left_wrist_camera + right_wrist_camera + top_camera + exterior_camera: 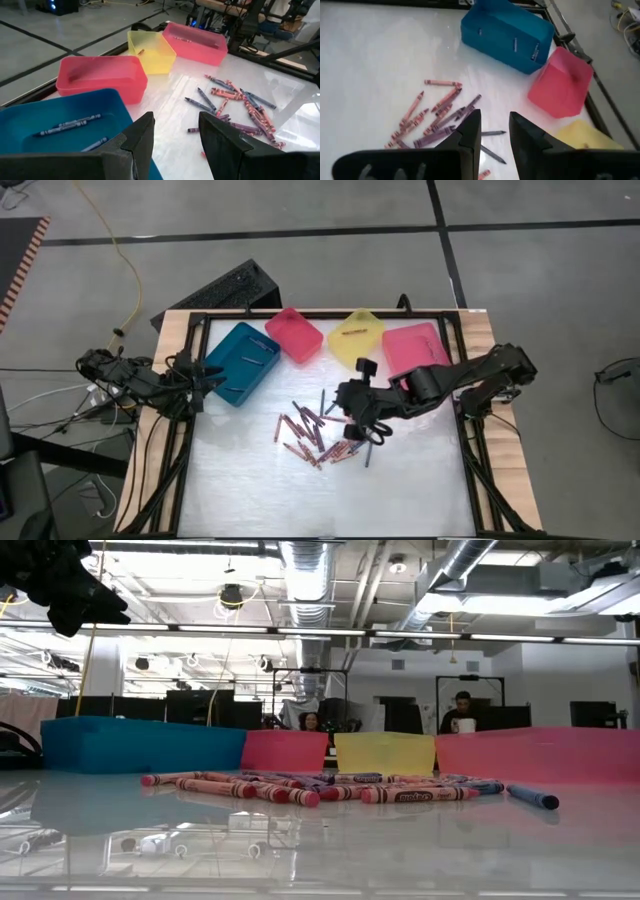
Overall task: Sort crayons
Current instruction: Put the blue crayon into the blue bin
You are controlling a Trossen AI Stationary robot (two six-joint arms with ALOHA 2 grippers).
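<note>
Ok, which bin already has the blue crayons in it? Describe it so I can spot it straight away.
Look at the row of four bins along the far edge of the table. It is the teal bin at the end nearest the left arm, beside the smaller pink bin. It is the only teal one, and a few dark blue crayons lie inside it.

Table top (400,490): glossy white, mirror-like; rim bare wood. Bins (243,360): smooth coloured plastic. Crayons (300,435): matt paper wrappers.
</note>
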